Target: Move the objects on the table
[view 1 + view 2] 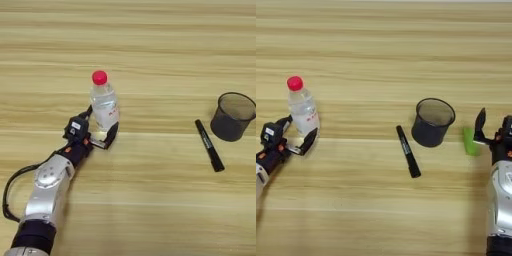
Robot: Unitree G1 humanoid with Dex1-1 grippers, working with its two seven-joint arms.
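Note:
A small clear bottle [103,105] with a red cap stands upright at the table's left. My left gripper [102,125] is open around its lower part, one finger by its left side and the other by its front right. A black marker pen [407,151] lies at an angle near the middle. A bright green block [470,141] lies at the right. My right gripper [492,127] stands open just right of the block, with one finger [480,122] upright beside it and nothing between the fingers.
A black mesh cup [432,121] stands upright between the marker pen and the green block, close to both. The wooden table [150,45] stretches far back behind the things.

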